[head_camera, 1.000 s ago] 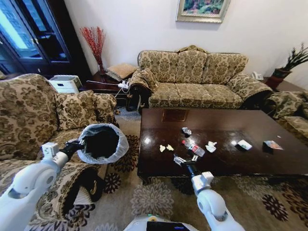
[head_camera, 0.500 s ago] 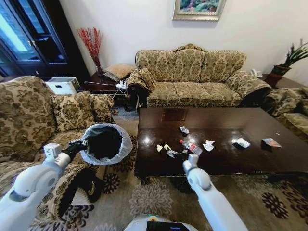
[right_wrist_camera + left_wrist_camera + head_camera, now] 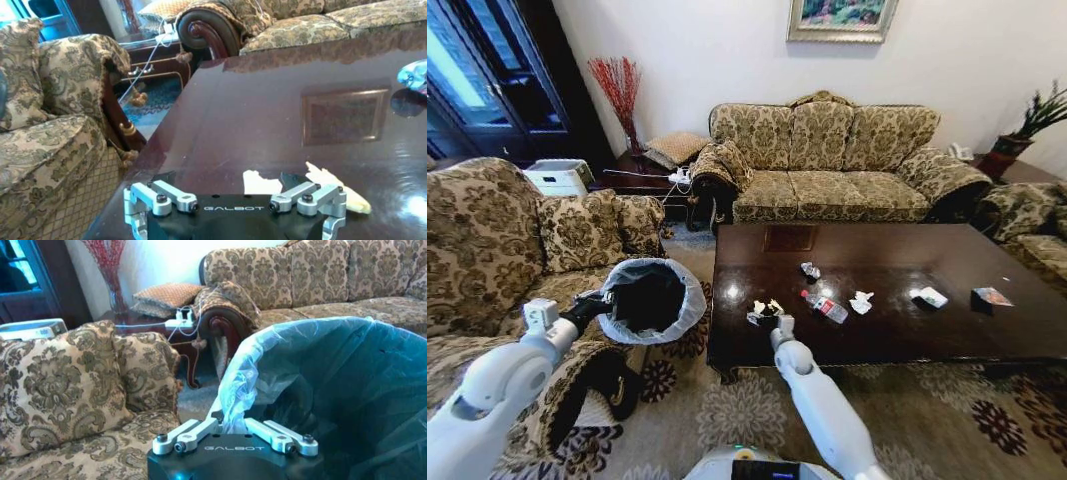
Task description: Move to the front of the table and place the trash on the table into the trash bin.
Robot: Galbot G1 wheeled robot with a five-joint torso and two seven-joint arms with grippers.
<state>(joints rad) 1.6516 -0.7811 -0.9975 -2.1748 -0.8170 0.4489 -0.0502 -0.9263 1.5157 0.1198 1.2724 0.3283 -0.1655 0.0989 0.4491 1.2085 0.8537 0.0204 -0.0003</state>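
The dark reddish table (image 3: 897, 250) carries the trash: a clear bottle with a red label (image 3: 827, 307), a white tissue (image 3: 863, 302), a crumpled wrapper (image 3: 810, 270) and two pale scraps (image 3: 759, 307). My right gripper (image 3: 763, 319) is low over the table's front left part, right at the scraps. In the right wrist view the right gripper (image 3: 227, 177) is open, with a white scrap (image 3: 257, 182) between its fingers and a yellowish scrap (image 3: 337, 192) beside them. My left gripper (image 3: 592, 302) holds the bag-lined trash bin (image 3: 689, 305) up left of the table, and the left gripper (image 3: 230, 422) is shut on its rim (image 3: 247, 370).
Two more small packets (image 3: 933, 297) (image 3: 993, 297) lie at the table's right. A patterned armchair (image 3: 487, 240) stands under my left arm, and a sofa (image 3: 827, 160) behind the table. Patterned carpet (image 3: 737, 410) lies in front of the table.
My right gripper has swept left along the table's front, from beside the bottle to the pale scraps. The left arm with the bin has hardly moved.
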